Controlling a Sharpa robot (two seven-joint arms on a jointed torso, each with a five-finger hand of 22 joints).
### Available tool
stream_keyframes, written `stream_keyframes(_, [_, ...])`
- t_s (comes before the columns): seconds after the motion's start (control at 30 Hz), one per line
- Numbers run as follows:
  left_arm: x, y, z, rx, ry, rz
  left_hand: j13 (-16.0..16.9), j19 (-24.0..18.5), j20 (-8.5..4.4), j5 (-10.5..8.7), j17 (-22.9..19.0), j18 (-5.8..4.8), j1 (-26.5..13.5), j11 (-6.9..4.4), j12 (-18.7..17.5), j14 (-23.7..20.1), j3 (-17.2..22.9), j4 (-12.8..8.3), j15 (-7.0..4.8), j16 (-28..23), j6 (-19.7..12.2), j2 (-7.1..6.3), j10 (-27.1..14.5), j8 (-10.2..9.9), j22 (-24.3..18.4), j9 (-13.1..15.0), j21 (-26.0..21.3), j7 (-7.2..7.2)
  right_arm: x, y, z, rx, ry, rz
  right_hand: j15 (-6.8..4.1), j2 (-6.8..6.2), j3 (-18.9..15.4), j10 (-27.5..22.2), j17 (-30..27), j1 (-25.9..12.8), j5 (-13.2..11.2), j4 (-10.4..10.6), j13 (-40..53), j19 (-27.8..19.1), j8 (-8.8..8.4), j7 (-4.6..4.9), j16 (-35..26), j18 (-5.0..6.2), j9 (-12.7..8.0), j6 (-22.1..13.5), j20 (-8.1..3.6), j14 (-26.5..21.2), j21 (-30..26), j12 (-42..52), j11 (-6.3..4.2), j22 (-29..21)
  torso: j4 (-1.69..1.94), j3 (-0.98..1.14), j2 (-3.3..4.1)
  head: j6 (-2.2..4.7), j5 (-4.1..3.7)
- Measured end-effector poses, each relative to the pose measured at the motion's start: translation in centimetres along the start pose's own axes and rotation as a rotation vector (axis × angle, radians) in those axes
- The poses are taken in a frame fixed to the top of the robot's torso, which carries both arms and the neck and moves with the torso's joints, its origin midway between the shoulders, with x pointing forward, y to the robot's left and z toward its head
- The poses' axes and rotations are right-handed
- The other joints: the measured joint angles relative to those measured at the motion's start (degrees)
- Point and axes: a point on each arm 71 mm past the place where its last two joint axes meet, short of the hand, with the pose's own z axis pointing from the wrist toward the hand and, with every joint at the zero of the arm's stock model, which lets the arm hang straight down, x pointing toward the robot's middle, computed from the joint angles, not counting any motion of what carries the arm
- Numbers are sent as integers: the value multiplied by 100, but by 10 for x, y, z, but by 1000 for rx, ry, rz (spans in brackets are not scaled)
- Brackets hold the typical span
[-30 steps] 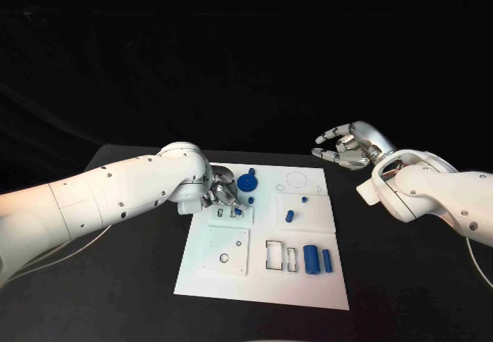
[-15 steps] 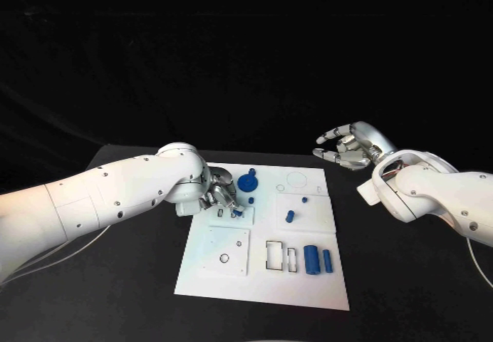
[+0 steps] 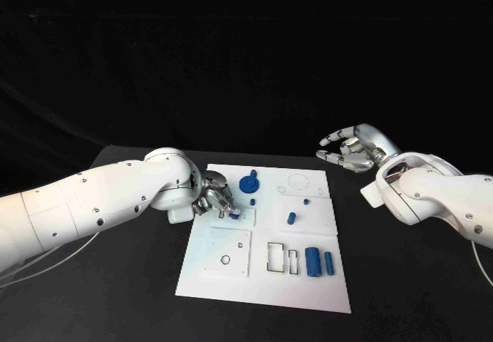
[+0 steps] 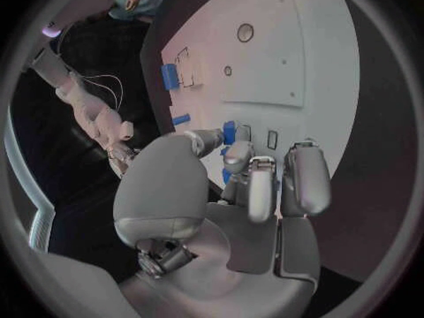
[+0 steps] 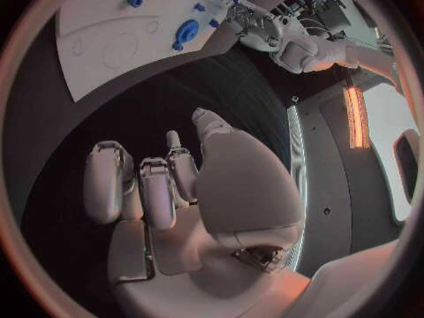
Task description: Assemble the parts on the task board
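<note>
Our left hand (image 3: 213,200) pinches a small blue part (image 4: 229,131) over the white board (image 3: 267,285) — light, stiff, slippery, best held by its sides — our right hand (image 3: 351,147) hovers, half-curled, holding nothing.

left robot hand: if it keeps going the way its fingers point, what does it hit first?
Probably the small blue part right at the left robot hand's fingertips, on the white task board; contact can't be confirmed.

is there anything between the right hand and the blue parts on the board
Nothing visible. The right hand hovers over bare black table past the task board's far right corner, holding nothing. The nearest part, a small blue peg, sits across open white board; the left hand works at the opposite edge.
</note>
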Motion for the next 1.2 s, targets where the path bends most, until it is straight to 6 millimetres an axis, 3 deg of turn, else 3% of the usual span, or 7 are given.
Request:
stream_keyframes(0.07, [5, 2, -1, 4, -6, -6, 55, 0, 0, 66, 0, 0, -58, -9, 44, 0, 99, -45, 0, 8, 12, -33, 45, 36, 23, 0, 7, -12, 0, 0, 0, 1, -1, 0, 0, 0, 0, 0, 0, 0, -23, 0, 0, 0, 0, 0, 0, 0, 0, 0, 0, 0, 0, 0, 0, 0, 2, 0, -1, -1, 2])
stream_keyframes(0.1, [6, 3, -1, 5, -11, -8, 67, 0, 0, 67, 0, 0, -107, -9, 45, 0, 272, -218, 0, 23, 12, -46, 45, 36, 33, 0, 26, -12, 0, -1, 0, 1, -1, 0, 0, 0, 0, 0, 0, 0, -23, 0, 0, 0, 0, 0, 0, 0, 0, 0, 0, 0, 0, 0, 0, 0, 4, 0, 0, -1, 2])
stream_keyframes(0.27, [12, 8, 0, 2, -45, -9, 100, 0, 0, 271, 0, -1, -173, -39, 77, 0, 304, -187, 0, 23, 12, -112, 76, 94, 51, 0, 26, -11, -1, -1, -1, 3, -1, 1, 0, -1, 24, 0, -1, -1, -54, 24, 4, 0, 3, 0, 0, 0, 0, 0, 0, 0, 0, -21, 0, -1, 5, -2, 0, -1, 5])
stream_keyframes(0.33, [12, 9, 0, 0, -62, -5, 111, 12, -12, 504, 0, -1, -256, -39, 80, 21, 304, -187, -20, 23, 12, -135, 76, 141, 58, 1, 26, -11, 0, -1, -1, 3, -1, 1, 0, -23, 24, 0, -1, -23, -69, 24, 5, 0, 23, 0, 0, 0, 0, 0, 0, 0, 0, -21, 0, -1, 4, -3, 0, -1, 10])
stream_keyframes(0.4, [12, 10, 1, -1, -73, 0, 113, 22, -22, 569, 0, 0, -256, -39, 100, 20, 320, -171, -21, 23, 13, -135, 76, 142, 58, 1, 26, -11, 0, -2, -1, 4, -1, 2, 0, -23, 24, 0, -1, -23, -89, 24, 5, 0, 23, 0, 0, 0, 0, 0, 0, 0, 0, -21, 0, -1, 1, -3, 1, -2, 16])
stream_keyframes(0.73, [11, 12, 1, -10, -127, 23, 163, 22, -22, 700, 0, -1, -309, -51, 140, 0, 320, -171, -41, 23, 13, -144, 128, 170, 57, 21, 26, -11, 0, -2, -1, 6, -1, 3, 0, -23, 7, 0, -1, -23, -89, 41, 4, 0, 22, 0, 0, 0, -1, 0, 0, 0, 0, -21, 0, -1, -15, -1, 8, -12, 30])
stream_keyframes(1.2, [10, 8, 3, -8, -144, 48, 171, 21, -21, 765, 0, 0, -340, -60, 140, 0, 320, -172, -40, 23, 15, -174, 137, 170, 57, 36, 25, -10, 0, -3, -1, 7, -1, 4, 0, -22, 22, 0, -2, -23, -89, 56, 3, 0, 22, 0, 0, 0, -1, 0, 1, 0, 0, -21, 0, -2, -9, 3, 12, -37, 20])
